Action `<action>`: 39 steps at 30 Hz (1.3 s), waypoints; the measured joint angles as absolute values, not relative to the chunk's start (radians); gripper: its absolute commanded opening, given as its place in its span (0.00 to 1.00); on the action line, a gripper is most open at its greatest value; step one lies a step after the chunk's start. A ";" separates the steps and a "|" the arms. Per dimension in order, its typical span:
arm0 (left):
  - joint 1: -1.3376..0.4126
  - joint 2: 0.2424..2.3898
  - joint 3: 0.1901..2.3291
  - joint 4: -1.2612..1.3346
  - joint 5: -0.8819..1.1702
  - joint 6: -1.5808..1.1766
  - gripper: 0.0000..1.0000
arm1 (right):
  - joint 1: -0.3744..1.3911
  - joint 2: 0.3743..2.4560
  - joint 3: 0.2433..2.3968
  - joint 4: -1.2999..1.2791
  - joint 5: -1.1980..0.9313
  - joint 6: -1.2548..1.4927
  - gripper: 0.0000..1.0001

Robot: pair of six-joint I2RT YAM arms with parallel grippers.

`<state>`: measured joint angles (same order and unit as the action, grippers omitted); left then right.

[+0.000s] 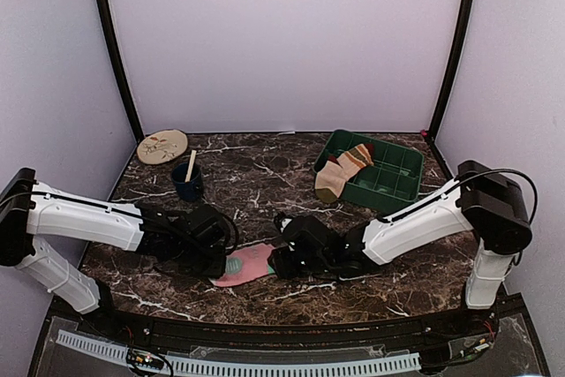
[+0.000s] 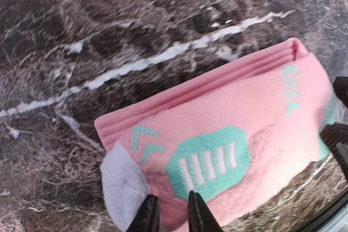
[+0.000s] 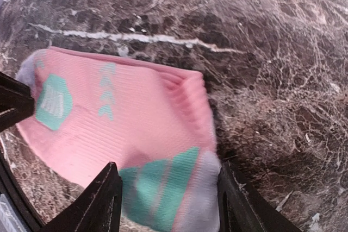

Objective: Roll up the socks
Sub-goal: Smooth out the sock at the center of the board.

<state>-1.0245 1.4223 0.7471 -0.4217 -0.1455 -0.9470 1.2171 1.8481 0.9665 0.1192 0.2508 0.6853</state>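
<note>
The pink sock [image 1: 254,262] lies flat on the marble table near its front edge, between my two grippers. My left gripper [image 1: 221,262] sits at its left end; in the left wrist view the gripper [image 2: 173,214] is nearly shut, over the sock [image 2: 234,129] beside a mint patch. My right gripper [image 1: 279,260] is at the sock's right end. In the right wrist view that gripper [image 3: 168,202] is partly shut, with the blurred mint and grey end of the pink sock [image 3: 125,118] between its fingers. The tan striped sock [image 1: 342,172] hangs over the green tray's front left rim.
The green compartment tray [image 1: 388,178] stands at the back right. A dark blue cup [image 1: 187,183] with a wooden stick in it stands at the back left, with a round wooden plate [image 1: 162,146] behind it. Black posts and purple walls enclose the table.
</note>
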 measured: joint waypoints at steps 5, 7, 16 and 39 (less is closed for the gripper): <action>-1.024 1.404 0.699 -0.410 -0.145 -0.958 0.22 | 1.214 1.878 0.955 0.120 0.262 0.693 0.56; -1.024 1.393 0.683 -0.394 -0.145 -0.964 0.22 | 1.214 1.882 0.954 0.129 0.266 0.694 0.55; -1.023 1.397 0.667 -0.357 -0.140 -0.972 0.22 | 1.214 1.888 0.954 0.141 0.278 0.696 0.56; -1.018 1.407 0.635 -0.285 -0.114 -0.945 0.19 | 1.144 1.823 1.003 0.197 0.265 0.653 0.58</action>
<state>-1.0180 1.4071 0.6346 -0.2852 -0.1139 -0.9447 1.1442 1.8233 1.0035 0.1974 0.2653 0.6525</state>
